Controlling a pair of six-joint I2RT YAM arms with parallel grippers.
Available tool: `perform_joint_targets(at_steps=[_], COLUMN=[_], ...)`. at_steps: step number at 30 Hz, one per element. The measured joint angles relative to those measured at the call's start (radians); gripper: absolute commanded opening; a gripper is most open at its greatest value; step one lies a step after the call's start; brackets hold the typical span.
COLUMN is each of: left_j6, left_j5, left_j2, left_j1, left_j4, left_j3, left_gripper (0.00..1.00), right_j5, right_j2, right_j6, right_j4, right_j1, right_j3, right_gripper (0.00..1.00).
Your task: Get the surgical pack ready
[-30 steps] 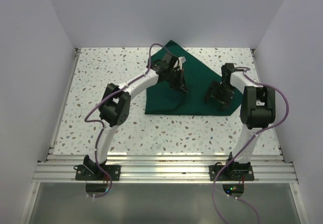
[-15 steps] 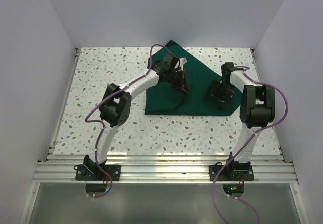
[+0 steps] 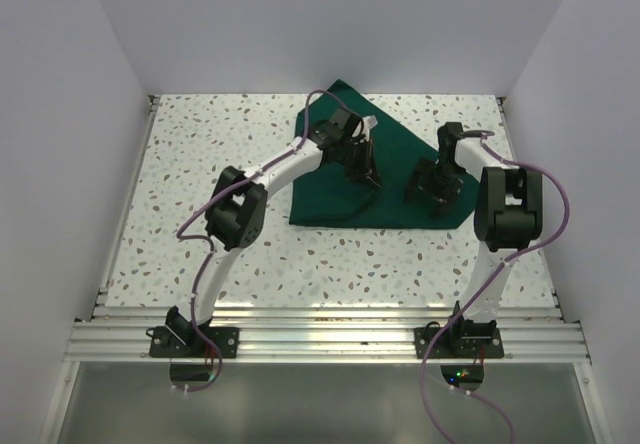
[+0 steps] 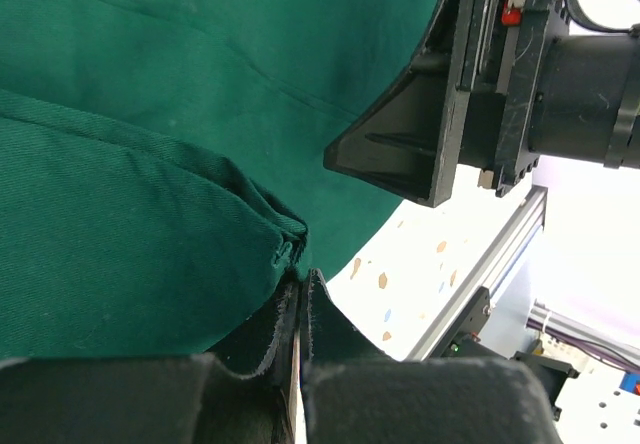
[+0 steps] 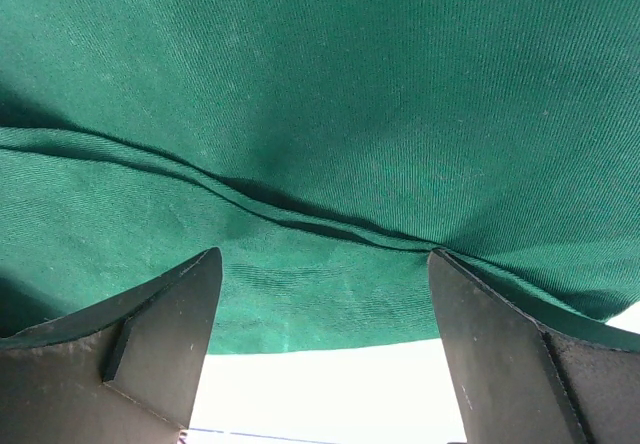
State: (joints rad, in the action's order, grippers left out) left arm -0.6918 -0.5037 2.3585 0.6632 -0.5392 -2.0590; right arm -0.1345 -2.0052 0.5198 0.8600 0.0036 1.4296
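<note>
No readable text, labels or nos. anywhere.

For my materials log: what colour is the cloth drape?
The drape is plain dark green, clearest in the right wrist view.

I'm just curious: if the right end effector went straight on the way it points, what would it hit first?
Most likely the green drape, at the fold between the right end effector's open fingers; depth is unclear.

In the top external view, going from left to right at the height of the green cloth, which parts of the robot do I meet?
Left arm's elbow → left tool → right tool → right arm's elbow. The green drape lies under both tools.
</note>
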Motion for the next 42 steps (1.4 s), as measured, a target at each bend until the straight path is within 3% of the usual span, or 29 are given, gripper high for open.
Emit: perform_joint_targets(at_steps=[12, 14, 18, 21, 28, 36, 42], left_j6=[-0.024, -0.027, -0.026, -0.014, 0.065, 0.228, 0.293], left_j5=[-0.029, -0.034, -0.044, -0.046, -0.046, -0.001, 0.005], left_j2=[0.054, 0.065, 0.073, 0.072, 0.022, -0.257, -0.359], left_j1=[0.014, 0.014, 0.014, 0.018, 0.003, -0.083, -0.125], left_j4=[0.014, 0.017, 0.024, 0.036, 0.034, 0.050, 0.110], left_j3=[0.000, 0.000, 0.000, 0.000, 0.019, 0.188, 0.329], left_gripper=[0.00, 0.08, 0.45, 0.55, 0.58, 0.61, 0.43], right_j5=[0.000, 0.000, 0.000, 0.000, 0.047, 0.128, 0.177], right_j2=[-0.006, -0.006, -0.006, -0.006, 0.012, 0.097, 0.097], right_j6=[0.000, 0.000, -0.001, -0.007, -0.026, 0.009, 0.023], right_j4=[0.008, 0.008, 0.011, 0.011, 0.031, -0.069, -0.127], right_j1=[0.000, 0.000, 0.000, 0.000, -0.009, -0.080, -0.147], right_j3=[0.009, 0.009, 0.016, 0.037, 0.205, 0.167, 0.115], right_gripper=[0.88, 0.88, 0.89, 0.89, 0.91, 0.88, 0.83])
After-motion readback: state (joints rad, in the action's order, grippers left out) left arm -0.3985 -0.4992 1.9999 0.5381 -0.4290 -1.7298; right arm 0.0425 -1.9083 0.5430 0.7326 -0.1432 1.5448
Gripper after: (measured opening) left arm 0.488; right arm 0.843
